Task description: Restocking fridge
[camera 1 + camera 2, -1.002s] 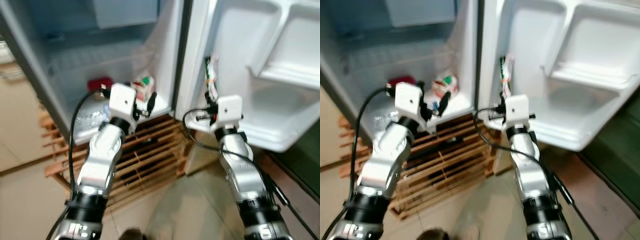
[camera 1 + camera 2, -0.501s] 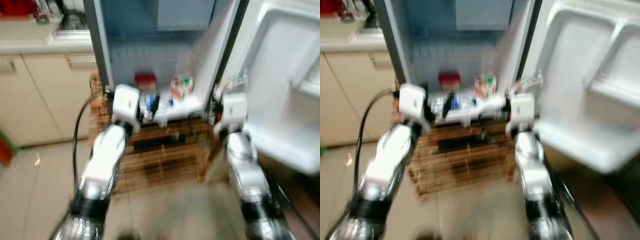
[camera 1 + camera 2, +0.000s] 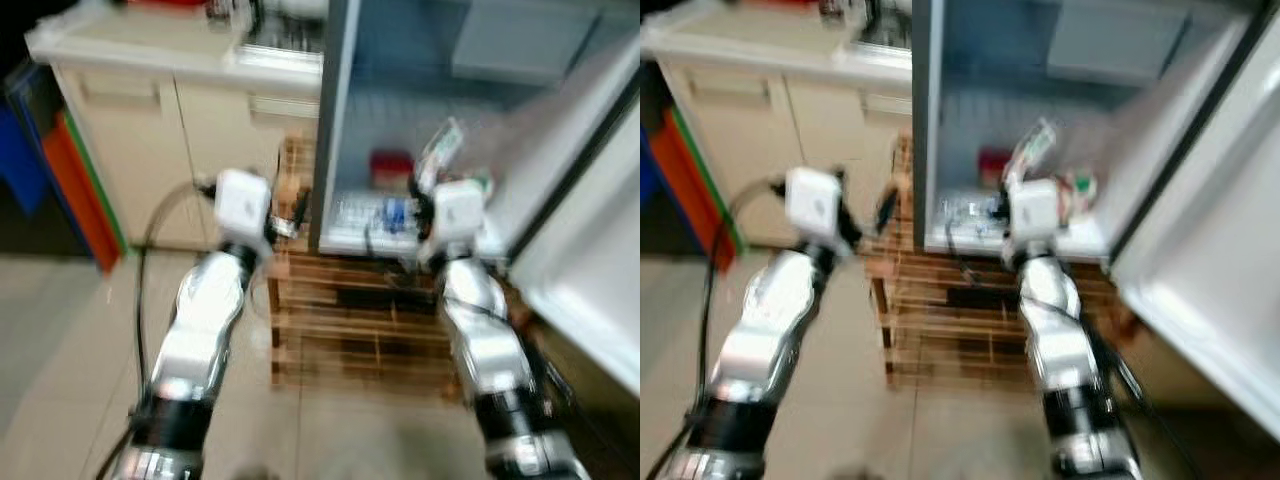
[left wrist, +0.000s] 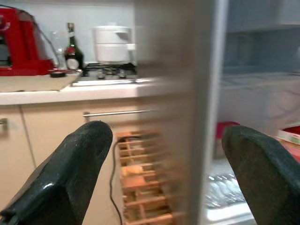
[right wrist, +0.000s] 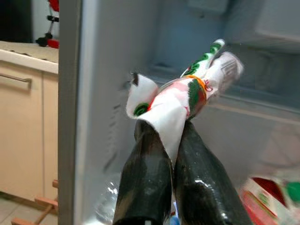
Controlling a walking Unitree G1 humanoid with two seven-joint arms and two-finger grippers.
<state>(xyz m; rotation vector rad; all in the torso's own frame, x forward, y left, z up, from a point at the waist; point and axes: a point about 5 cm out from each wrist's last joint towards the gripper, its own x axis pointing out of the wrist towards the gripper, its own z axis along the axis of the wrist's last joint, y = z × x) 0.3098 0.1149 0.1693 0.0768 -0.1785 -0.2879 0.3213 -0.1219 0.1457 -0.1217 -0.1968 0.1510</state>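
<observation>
The fridge (image 3: 470,110) stands open on a wooden pallet. On its lowest shelf are a red tub (image 3: 390,163), a clear bottle (image 3: 385,212) lying down and a small green and red carton (image 3: 1080,185). My right gripper (image 5: 171,136) is shut on a white, green and red packet (image 5: 180,91), which it holds upright in front of that shelf (image 3: 440,150). My left gripper (image 4: 164,154) is open and holds nothing; it hovers left of the fridge's side wall, before the cabinets (image 3: 285,212). Both eye views are blurred.
The open fridge door (image 3: 590,250) stands at the right. A wooden pallet (image 3: 350,320) carries the fridge. Cream cabinets (image 3: 150,150) with a counter are at the left, bearing a red appliance (image 4: 18,47), a dark bottle (image 4: 71,49) and a white pot (image 4: 112,44).
The whole view has swung left, bringing the counter and cabinets in. The right gripper with the packet now stands before the fridge shelf instead of by the door's edge.
</observation>
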